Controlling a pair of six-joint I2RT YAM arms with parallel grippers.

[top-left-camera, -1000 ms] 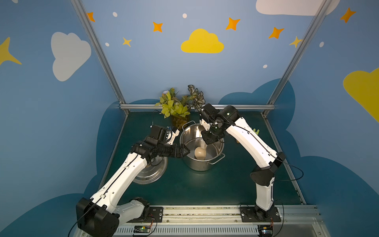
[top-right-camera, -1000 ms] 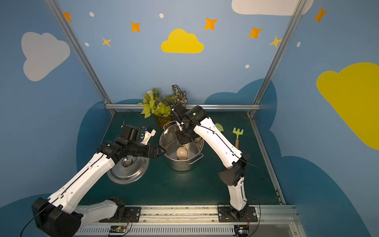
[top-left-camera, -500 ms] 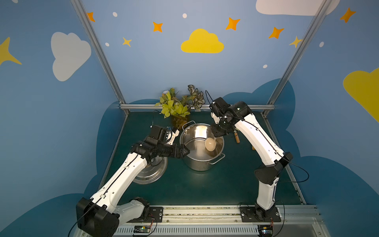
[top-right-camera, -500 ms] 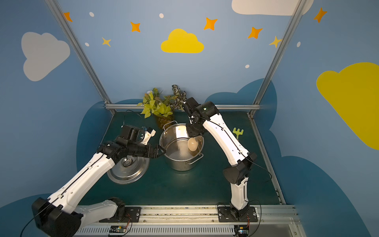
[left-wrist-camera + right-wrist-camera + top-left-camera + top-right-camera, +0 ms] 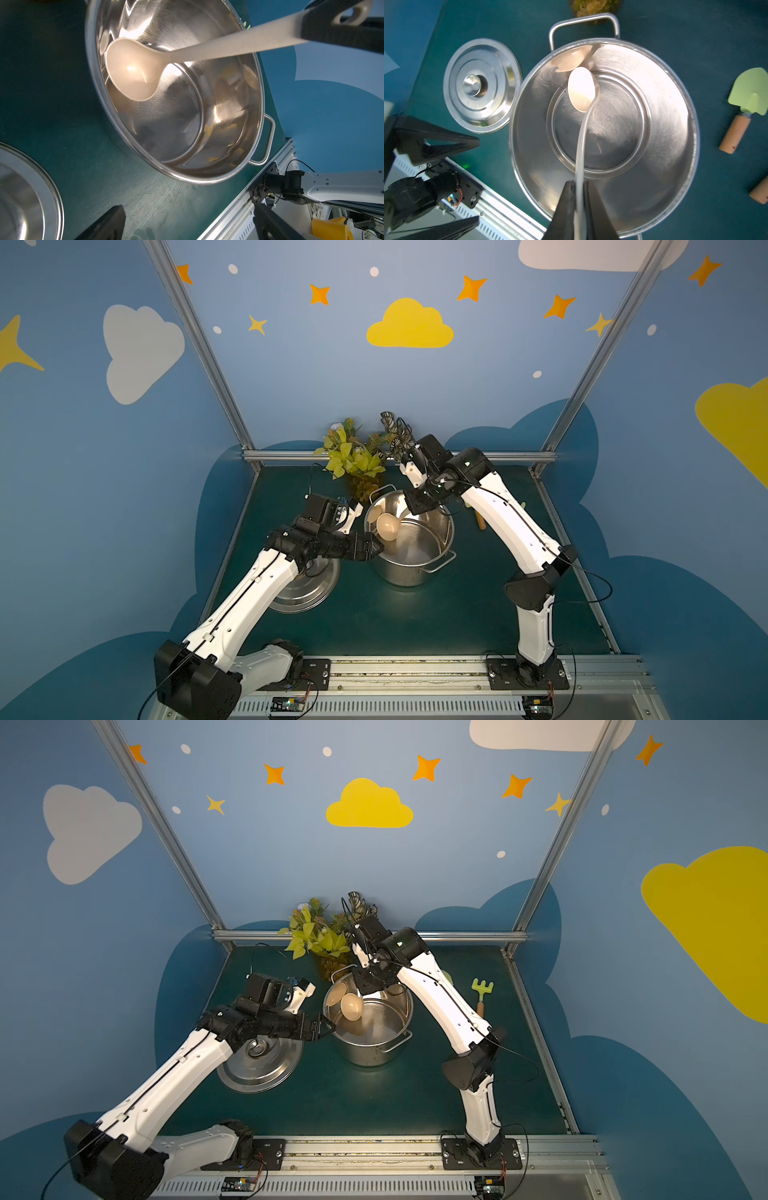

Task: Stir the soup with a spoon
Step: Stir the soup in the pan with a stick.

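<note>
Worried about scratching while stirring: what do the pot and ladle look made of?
The pot looks like stainless steel, polished: it mirrors the ladle on its wall and shows fine brushed swirls on its base. The ladle is probably plastic, matte cream: soft glow, no sharp reflections.

Robot test booth, cloud-painted walls (image 5: 374, 385)
</note>
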